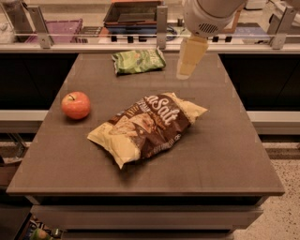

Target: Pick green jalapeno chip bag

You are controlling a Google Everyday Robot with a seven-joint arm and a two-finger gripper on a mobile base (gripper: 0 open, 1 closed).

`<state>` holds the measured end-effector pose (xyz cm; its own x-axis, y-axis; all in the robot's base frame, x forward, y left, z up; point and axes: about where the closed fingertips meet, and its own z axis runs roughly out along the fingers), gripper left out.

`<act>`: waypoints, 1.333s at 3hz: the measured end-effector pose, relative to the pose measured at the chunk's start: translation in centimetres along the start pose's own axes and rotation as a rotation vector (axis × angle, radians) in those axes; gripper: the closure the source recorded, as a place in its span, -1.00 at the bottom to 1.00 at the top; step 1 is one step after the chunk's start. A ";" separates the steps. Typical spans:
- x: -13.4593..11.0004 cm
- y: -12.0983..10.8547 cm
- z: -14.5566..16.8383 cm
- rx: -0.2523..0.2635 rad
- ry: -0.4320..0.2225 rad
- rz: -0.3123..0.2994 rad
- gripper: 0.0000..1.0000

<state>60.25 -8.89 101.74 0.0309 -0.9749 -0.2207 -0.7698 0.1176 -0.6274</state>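
Note:
The green jalapeno chip bag (138, 61) lies flat near the far edge of the brown table (220, 150), left of centre. My gripper (186, 71) hangs from the white arm at the top, above the table's far part, just to the right of the green bag and apart from it. Nothing shows in it.
A larger brown-and-cream chip bag (147, 125) lies in the middle of the table. A red apple (76, 105) sits at the left. Behind the table runs a counter with a rail, a dark tray (133, 13) and a purple bin (61, 29).

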 end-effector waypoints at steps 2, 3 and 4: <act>0.3 -0.8 0.2 0.033 0.034 0.003 -1.00; -0.2 -2.1 1.6 0.021 0.036 -0.025 -1.00; -1.1 -4.2 5.0 -0.018 0.020 -0.072 -1.00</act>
<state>66.61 -7.39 100.90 0.0739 -0.9842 -0.1608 -0.7775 0.0441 -0.6273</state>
